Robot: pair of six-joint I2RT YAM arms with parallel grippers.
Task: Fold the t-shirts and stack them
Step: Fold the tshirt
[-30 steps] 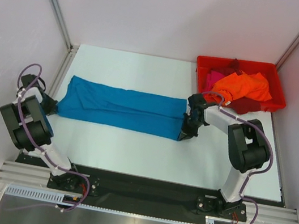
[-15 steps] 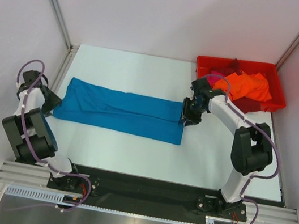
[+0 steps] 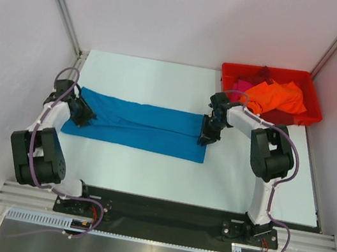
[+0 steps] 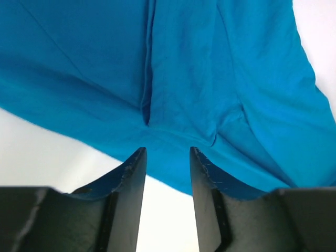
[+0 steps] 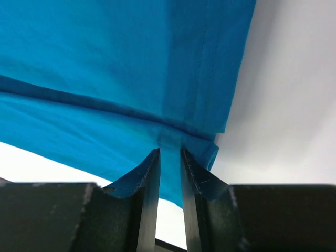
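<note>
Across the middle of the worktop (image 3: 148, 168) the teal-blue t-shirt (image 3: 139, 124) is laid flat as a long, narrow band running left to right. A lengthwise fold line is seen down its centre, and the cloth is soft, matte and lightly creased. Sleeves and collar cannot be made out.

The shirt's right end is covered in the top view by the right gripper (image 5: 170, 152). In the wrist view its dark fingers are drawn almost together, with nothing pinched at their tips.

The left end is met by the left gripper (image 4: 168, 152). Its fingers are held apart, and white worktop is visible through the gap. The cloth edge crosses just at the tips, and contact cannot be confirmed. The finger bases are cut off by the frame.

At the far right corner a rigid red bin (image 3: 226, 77) is recorded, holding a crumpled orange t-shirt (image 3: 280, 96). A magenta-pink t-shirt (image 3: 242, 86) is largely buried beside it, so its shape is not discernible.
</note>
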